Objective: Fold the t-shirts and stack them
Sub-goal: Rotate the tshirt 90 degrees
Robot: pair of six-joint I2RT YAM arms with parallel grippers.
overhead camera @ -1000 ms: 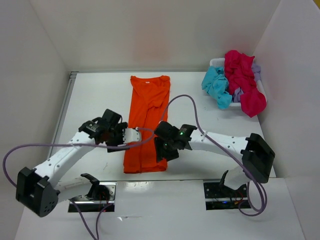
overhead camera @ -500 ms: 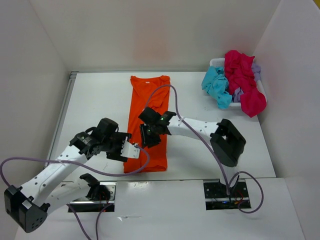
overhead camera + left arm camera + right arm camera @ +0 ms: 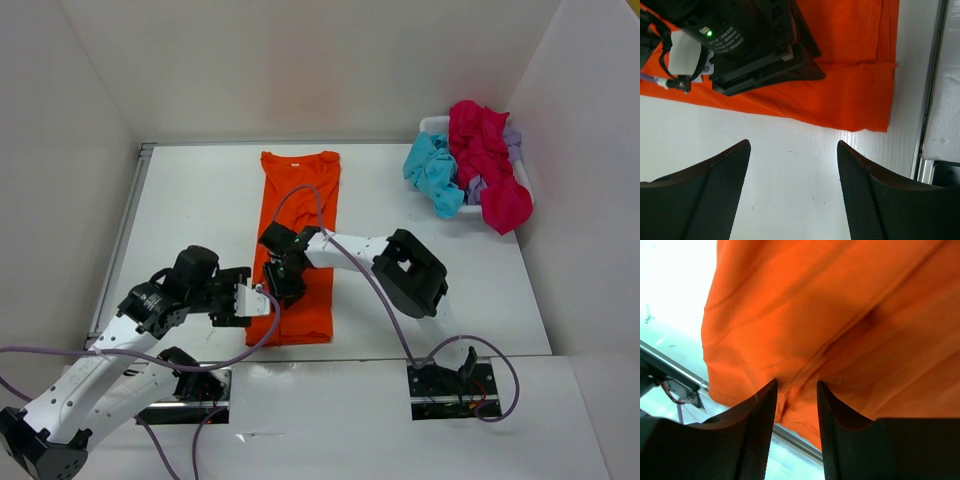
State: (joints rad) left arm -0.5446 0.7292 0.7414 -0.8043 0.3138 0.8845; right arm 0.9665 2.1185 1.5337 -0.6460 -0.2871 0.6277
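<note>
Between the narrowed jaws of the right gripper (image 3: 796,390) lies a still unpinched part of the orange t-shirt (image 3: 298,195), seemingly for folding, while the left gripper (image 3: 792,150) gapes empty just short of its hem.

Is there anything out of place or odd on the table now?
Only mildly: the turquoise shirt and magenta shirt spill over the rim of the basket in a crumpled heap. The orange shirt lies flat as a straight strip. Nothing looks torn or fallen.
</note>
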